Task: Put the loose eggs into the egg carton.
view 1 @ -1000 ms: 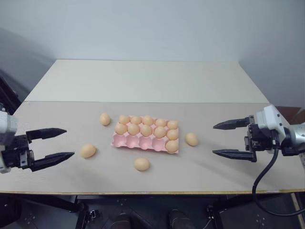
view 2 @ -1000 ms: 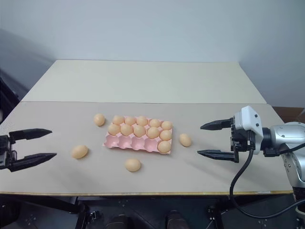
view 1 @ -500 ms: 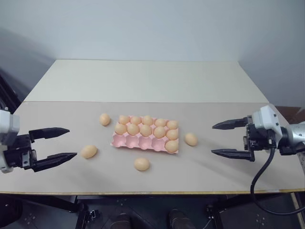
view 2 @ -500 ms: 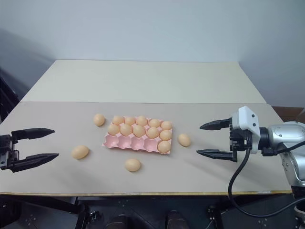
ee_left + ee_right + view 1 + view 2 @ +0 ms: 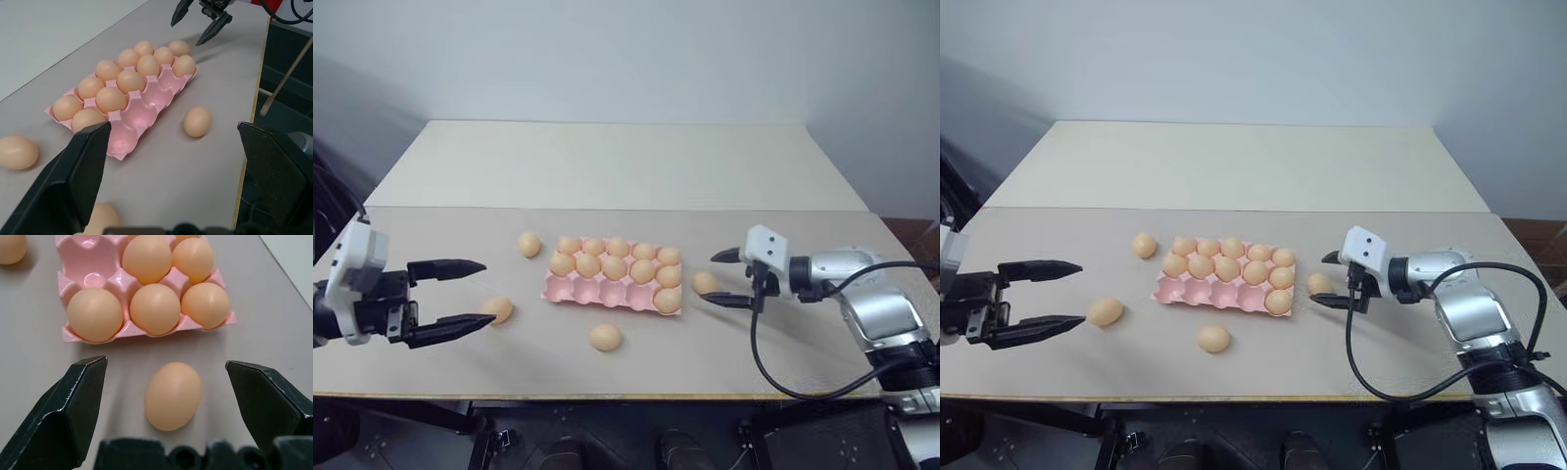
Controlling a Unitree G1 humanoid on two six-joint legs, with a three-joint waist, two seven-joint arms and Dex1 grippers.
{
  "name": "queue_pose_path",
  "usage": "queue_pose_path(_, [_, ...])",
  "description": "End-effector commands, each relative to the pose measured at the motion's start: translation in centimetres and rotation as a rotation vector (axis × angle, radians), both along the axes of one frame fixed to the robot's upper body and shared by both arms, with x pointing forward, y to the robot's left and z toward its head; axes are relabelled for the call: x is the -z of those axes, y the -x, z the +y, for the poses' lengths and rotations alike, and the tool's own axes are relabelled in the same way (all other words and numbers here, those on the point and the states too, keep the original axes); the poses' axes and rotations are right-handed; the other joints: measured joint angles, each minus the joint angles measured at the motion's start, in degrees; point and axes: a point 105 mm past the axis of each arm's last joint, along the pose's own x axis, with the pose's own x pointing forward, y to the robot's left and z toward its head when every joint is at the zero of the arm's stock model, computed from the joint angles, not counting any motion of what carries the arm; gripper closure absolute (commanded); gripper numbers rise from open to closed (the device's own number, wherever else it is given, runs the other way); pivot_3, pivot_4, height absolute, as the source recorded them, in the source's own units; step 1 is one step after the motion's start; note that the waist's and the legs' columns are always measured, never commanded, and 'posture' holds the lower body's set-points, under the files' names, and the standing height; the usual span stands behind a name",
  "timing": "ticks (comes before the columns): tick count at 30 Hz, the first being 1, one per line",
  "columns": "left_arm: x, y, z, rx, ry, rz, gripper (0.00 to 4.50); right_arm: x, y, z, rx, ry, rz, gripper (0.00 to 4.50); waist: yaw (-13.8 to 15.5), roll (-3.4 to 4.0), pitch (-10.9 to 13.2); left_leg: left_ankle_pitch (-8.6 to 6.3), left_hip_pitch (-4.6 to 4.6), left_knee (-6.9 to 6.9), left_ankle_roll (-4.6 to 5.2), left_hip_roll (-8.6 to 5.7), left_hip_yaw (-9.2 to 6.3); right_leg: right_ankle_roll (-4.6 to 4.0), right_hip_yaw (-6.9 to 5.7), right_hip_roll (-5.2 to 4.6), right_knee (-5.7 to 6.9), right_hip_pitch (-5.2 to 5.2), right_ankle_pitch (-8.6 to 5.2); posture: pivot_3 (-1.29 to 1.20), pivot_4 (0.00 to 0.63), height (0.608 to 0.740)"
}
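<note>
Left gripper [image 5: 475, 292] open, empty, one egg [image 5: 496, 310] near its lower finger. Four loose eggs on the table [image 5: 783, 343]: that one, one [image 5: 530, 245] left of the carton [image 5: 597, 291], one [image 5: 605, 337] in front, one [image 5: 706, 283] on its right between the open right gripper's [image 5: 712, 277] fingers. Carton: eleven eggs, four cups empty.

Pink egg carton [image 5: 607, 290], flat at frame centre: eleven tan eggs seated, four near-row cups empty. Four loose eggs [image 5: 604, 337] lie around it: upper left, left, below, right.
</note>
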Motion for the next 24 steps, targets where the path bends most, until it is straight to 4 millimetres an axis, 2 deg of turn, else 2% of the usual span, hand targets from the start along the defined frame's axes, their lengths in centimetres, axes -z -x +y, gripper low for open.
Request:
queue_pose_path(1, [-0.8,0.2,-0.6,0.036,-0.005,-0.044,0.00,-0.5,-0.4,0.3,-0.007,0.015,-0.030,0.02,-0.03,0.00,0.00,0.00,0.04,0.00,0.00,0.00,0.00,0.00,0.00,0.00,0.01,0.02,0.00,0.00,0.150,0.740])
queue_pose_path(11, [-0.7,0.0,-0.9,0.046,-0.007,-0.046,0.00,3.0,-3.1,1.3,0.091,0.092,0.009,0.02,-0.26,0.00,0.00,0.00,0.02,0.00,0.00,0.00,0.00,0.00,0.02,0.01,0.02,0.00,0.00,0.00,0.150,0.740])
queue_pose_path(13, [-0.8,0.1,-1.0,0.045,-0.010,-0.048,0.00,3.0,-3.1,1.6,0.081,0.086,0.013,0.40,-0.20,0.00,0.00,0.00,0.01,0.00,0.00,0.00,0.01,0.00,0.01,0.01,0.01,0.00,0.00,0.00,0.150,0.740])
queue_pose_path(15, [-0.8,0.1,-1.0,0.040,-0.015,-0.051,0.00,2.6,-3.0,1.7,0.073,0.064,0.009,0.96,-0.13,0.00,0.00,0.00,0.01,0.00,0.00,0.00,0.00,0.00,0.01,0.01,0.01,0.00,0.00,0.00,0.150,0.740])
queue_pose_path(19, [-0.9,0.2,-0.9,0.034,-0.017,-0.057,0.00,0.9,-3.0,1.6,0.082,0.027,-0.035,2.37,-0.17,0.00,0.00,0.00,0.03,0.00,0.00,0.00,0.00,0.00,0.01,0.01,0.02,0.01,0.00,0.00,0.150,0.740])
queue_pose_path(20, [-0.9,0.2,-0.9,0.032,-0.018,-0.059,0.00,0.0,-2.9,1.7,0.073,0.012,-0.065,2.56,-0.17,0.01,0.00,0.00,0.03,0.00,0.00,0.00,0.00,0.00,0.01,0.01,0.03,0.01,0.00,0.00,0.150,0.740])
queue_pose_path(23, [-1.0,0.2,-0.9,0.033,-0.018,-0.063,0.00,-2.8,-2.9,2.6,0.065,-0.040,-0.147,2.56,-0.29,0.01,0.00,0.00,0.01,0.00,0.00,0.00,0.00,0.00,0.01,0.01,0.02,-0.01,0.00,0.00,0.150,0.740])
queue_pose_path(24, [-1.1,0.2,-1.0,0.034,-0.019,-0.065,0.00,-3.8,-2.7,3.6,0.038,-0.067,-0.170,2.56,-0.39,0.01,0.00,0.00,0.02,0.00,0.00,0.00,0.00,0.00,0.02,0.01,0.02,-0.01,0.00,0.00,0.150,0.740])
